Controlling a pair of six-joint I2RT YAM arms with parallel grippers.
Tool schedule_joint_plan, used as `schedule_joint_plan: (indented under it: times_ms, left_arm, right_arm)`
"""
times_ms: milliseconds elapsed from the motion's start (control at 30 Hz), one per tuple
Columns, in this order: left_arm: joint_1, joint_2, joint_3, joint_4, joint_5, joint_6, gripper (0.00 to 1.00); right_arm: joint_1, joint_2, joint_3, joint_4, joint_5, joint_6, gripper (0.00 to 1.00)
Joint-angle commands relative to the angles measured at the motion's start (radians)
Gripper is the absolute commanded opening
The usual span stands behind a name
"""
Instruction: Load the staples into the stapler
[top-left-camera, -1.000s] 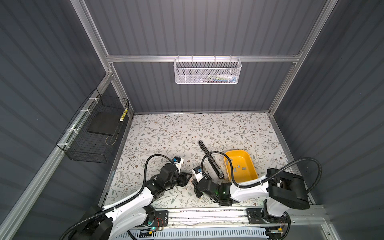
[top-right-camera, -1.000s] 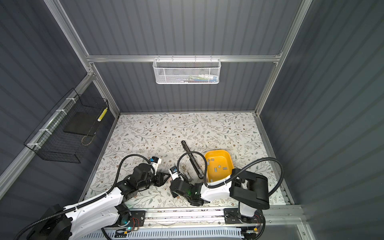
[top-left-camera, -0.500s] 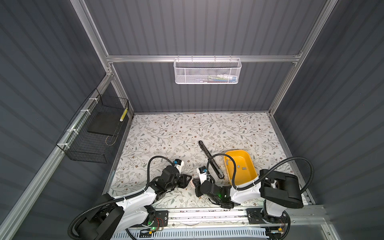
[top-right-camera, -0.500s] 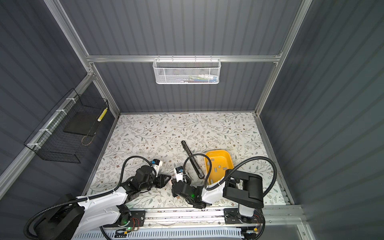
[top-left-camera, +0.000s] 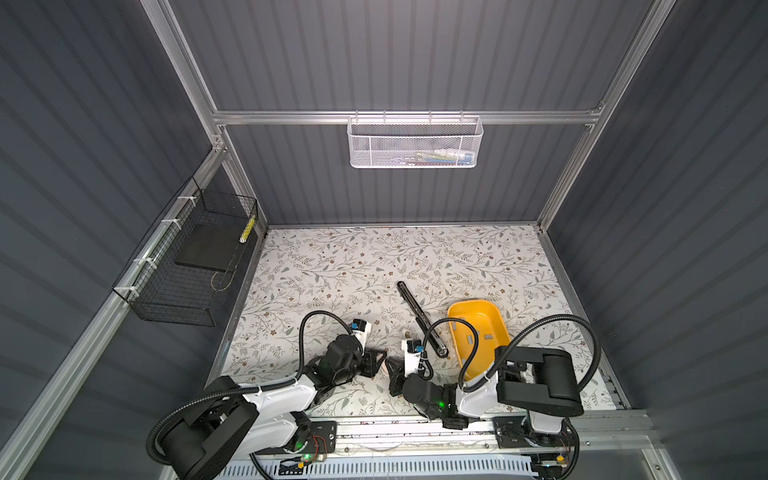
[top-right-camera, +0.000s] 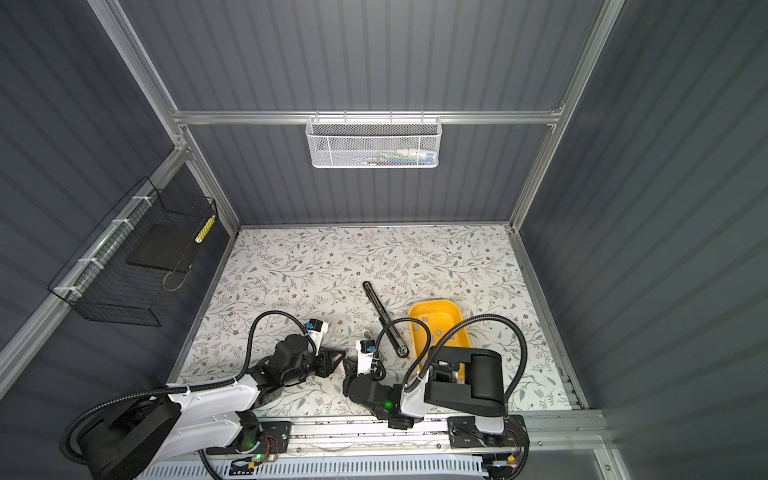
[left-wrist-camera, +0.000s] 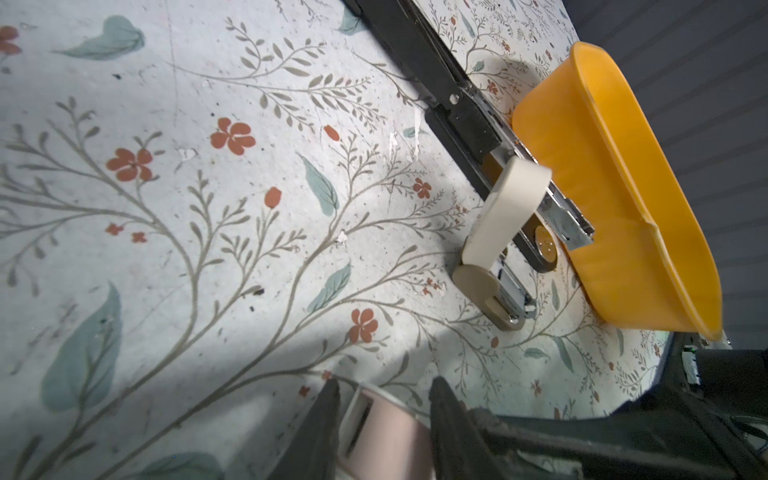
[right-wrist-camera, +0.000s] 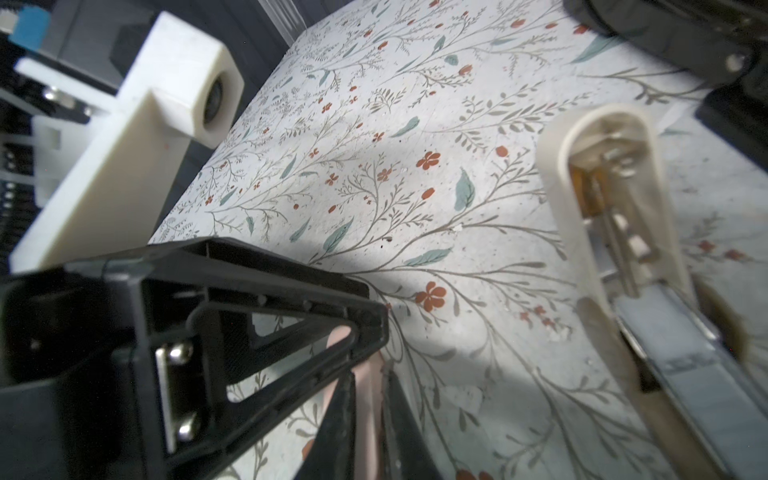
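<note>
Top views: floral tabletop (top-left-camera: 353, 266) between grey ribbed walls (top-left-camera: 395, 62)

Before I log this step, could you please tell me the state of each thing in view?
pink stapler: held by the right tool, between the left tool's fingers.
left tool: part open around the pink stapler.
right tool: shut on the pink stapler.
beige stapler: open, lid raised, on the table.
black stapler: opened out flat on the table.
yellow bin: upright, loose staples inside.

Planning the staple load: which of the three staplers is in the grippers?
The small pink stapler, pinched by the right gripper, with the left gripper part open around it. The cream stapler and long black stapler lie open on the mat, untouched.
</note>
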Motion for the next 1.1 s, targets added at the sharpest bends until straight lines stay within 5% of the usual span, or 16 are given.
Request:
schedule_joint_plan:
  times_ms: [0, 333, 733, 933, 1067]
  left_arm:
    - [-0.012, 0.031, -0.032, -0.082, -0.017, 0.009, 0.36]
    - [-0.046, 0.138, -0.012, 0.011, -0.008, 0.009, 0.37]
    - [-0.045, 0.081, 0.061, -0.159, -0.067, 0.007, 0.41]
    - [-0.029, 0.046, 0.138, -0.273, -0.098, 0.01, 0.5]
    - [0.051, 0.011, 0.182, -0.318, -0.009, 0.003, 0.49]
  right_arm:
    - [0.023, 0.18, -0.08, -0.273, -0.12, 0.003, 0.13]
    - [0.025, 0.256, -0.166, -0.089, -0.099, 0.015, 0.16]
    - [-0.016, -0.062, -0.015, -0.498, -0.091, -0.072, 0.27]
    - [-0.071, -0.163, 0.075, -0.622, -0.112, -0.132, 0.3]
    - [-0.141, -0.191, 0.105, -0.601, -0.18, -0.19, 0.31]
